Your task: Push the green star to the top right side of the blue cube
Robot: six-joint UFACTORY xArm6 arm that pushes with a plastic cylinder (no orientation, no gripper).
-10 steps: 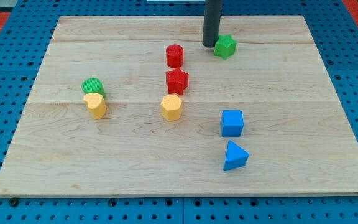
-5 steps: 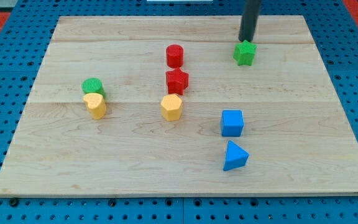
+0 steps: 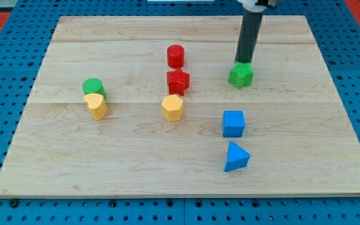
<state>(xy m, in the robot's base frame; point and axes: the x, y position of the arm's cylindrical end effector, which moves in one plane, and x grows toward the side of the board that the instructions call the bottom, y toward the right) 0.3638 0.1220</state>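
Note:
The green star [image 3: 241, 75] lies on the wooden board [image 3: 305, 125], right of centre. My tip [image 3: 244, 62] touches the star's top edge, on the side toward the view's top. The blue cube [image 3: 233, 123] sits below the star, toward the view's bottom, with a gap between them. The star is above the cube and slightly to its right.
A blue triangular block [image 3: 236, 157] lies just below the blue cube. A red cylinder [image 3: 175, 55], a red star [image 3: 178, 81] and a yellow hexagon [image 3: 172, 107] form a column left of the star. A green cylinder [image 3: 94, 87] and a yellow block [image 3: 96, 105] sit at the left.
The green star moved right, then down toward the blue cube. My tip went from the star's left side to its top side and followed it down.

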